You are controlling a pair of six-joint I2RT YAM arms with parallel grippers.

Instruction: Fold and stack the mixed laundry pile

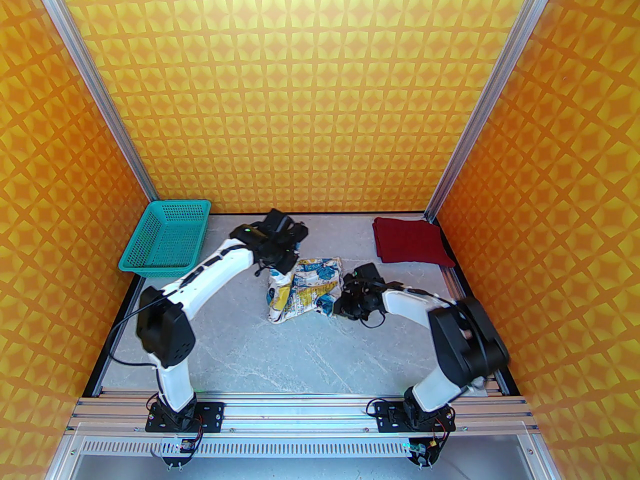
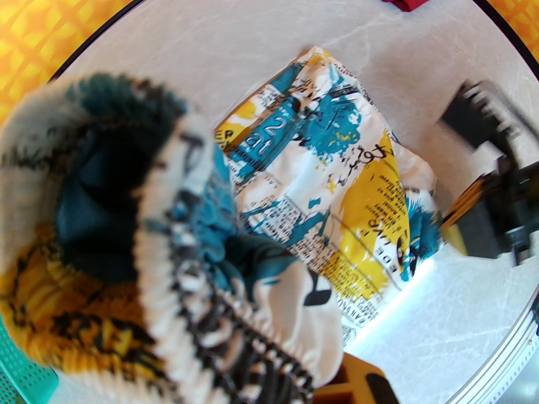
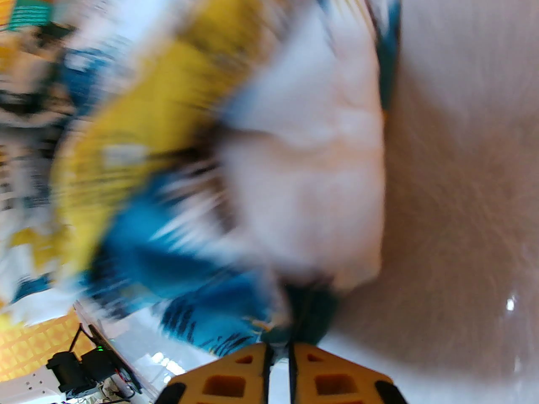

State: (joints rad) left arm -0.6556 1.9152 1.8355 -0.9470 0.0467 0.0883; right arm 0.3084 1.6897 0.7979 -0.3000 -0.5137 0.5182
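On the grey worktop (image 1: 280, 358), a folded dark red T-shirt (image 1: 410, 240) lies in the far right corner, well apart from the crumpled white printed shirt (image 1: 305, 288) at the middle. The left hand (image 1: 279, 272) is pressed together on the printed shirt's far left corner. The right hand (image 1: 341, 306), its view blurred, pinches the near right edge.

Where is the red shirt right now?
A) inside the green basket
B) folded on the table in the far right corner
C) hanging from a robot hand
B: the red shirt lies folded flat on the table at the far right, away from the basket.
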